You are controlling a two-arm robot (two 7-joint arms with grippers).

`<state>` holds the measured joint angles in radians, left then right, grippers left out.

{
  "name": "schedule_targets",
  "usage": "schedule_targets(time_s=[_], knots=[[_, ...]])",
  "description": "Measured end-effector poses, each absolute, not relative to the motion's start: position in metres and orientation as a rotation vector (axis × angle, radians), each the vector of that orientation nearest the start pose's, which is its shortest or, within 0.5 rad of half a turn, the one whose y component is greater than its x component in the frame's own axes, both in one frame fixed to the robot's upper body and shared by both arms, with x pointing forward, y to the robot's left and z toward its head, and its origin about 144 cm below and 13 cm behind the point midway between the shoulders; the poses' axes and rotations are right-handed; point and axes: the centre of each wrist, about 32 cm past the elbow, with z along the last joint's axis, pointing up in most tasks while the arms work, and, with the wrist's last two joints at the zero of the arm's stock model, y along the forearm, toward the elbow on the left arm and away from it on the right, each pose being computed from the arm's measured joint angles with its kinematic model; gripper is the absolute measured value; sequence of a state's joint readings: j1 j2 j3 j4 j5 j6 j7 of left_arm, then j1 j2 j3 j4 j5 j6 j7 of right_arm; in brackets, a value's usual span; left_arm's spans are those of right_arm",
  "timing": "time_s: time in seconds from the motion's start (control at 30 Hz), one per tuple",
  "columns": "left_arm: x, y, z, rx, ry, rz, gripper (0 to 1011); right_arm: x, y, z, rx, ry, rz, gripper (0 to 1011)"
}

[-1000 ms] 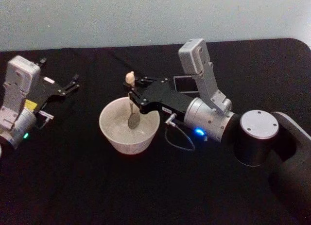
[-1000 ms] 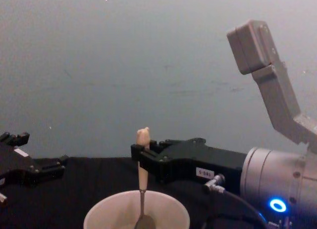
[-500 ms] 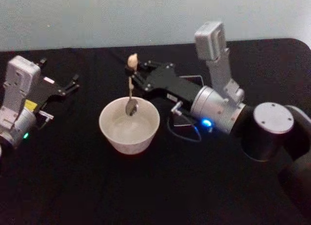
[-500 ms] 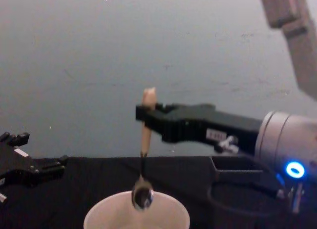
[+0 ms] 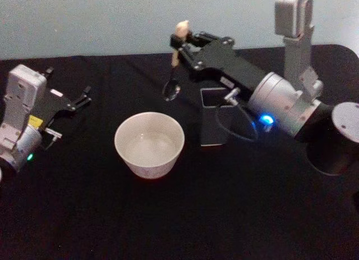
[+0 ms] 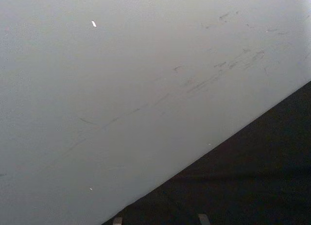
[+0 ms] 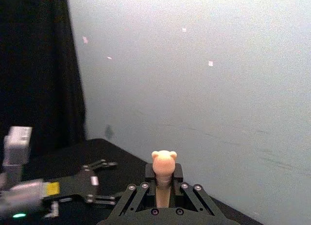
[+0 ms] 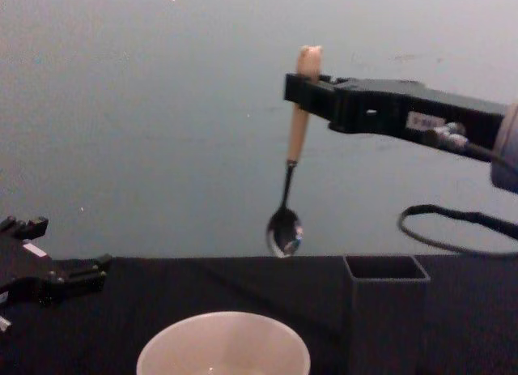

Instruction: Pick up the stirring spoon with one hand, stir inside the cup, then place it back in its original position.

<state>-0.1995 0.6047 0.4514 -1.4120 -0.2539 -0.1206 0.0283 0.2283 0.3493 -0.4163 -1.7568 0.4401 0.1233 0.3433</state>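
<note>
My right gripper (image 5: 180, 44) is shut on the stirring spoon (image 5: 174, 63), holding its beige bear-headed handle (image 7: 164, 174) upright. The spoon (image 8: 290, 160) hangs high in the air, its shiny bowl well above the table, up and to the right of the cream cup (image 5: 149, 144) and left of the dark grey square holder (image 5: 213, 115). The cup (image 8: 223, 345) stands low in the chest view, with the holder (image 8: 387, 310) to its right. My left gripper (image 5: 78, 100) rests parked at the table's left side, fingers spread apart.
A black cloth (image 5: 185, 215) covers the table, and a pale wall (image 5: 112, 18) runs behind it. The right arm's cable (image 8: 453, 221) loops above the holder. In the right wrist view the left arm (image 7: 58, 191) shows farther off.
My right gripper has lifted the spoon out of the cup and carried it up and to the right, toward the holder. The left arm has stayed still.
</note>
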Motion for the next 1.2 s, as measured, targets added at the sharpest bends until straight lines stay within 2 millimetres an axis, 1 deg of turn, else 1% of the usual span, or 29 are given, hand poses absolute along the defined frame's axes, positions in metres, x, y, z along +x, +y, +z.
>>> schedule_targets(time_s=[0.17,0.47,0.7,0.97,1.2], knots=[[0.489,0.31,1.14,0.304,-0.285,1.248,1001,0.479,-0.197,1.251,0.071,-0.075,-0.84,204],[0.489,0.31,1.14,0.304,-0.285,1.248,1001,0.48,-0.209,1.256,0.059,-0.088,-0.915,204],[0.489,0.31,1.14,0.304,-0.285,1.248,1001,0.483,-0.214,1.256,0.041,-0.083,-0.952,204],[0.489,0.31,1.14,0.304,-0.285,1.248,1001,0.479,-0.221,1.255,0.016,-0.067,-0.959,204],[0.489,0.31,1.14,0.304,-0.285,1.248,1001,0.477,-0.223,1.249,-0.014,-0.045,-0.964,204]])
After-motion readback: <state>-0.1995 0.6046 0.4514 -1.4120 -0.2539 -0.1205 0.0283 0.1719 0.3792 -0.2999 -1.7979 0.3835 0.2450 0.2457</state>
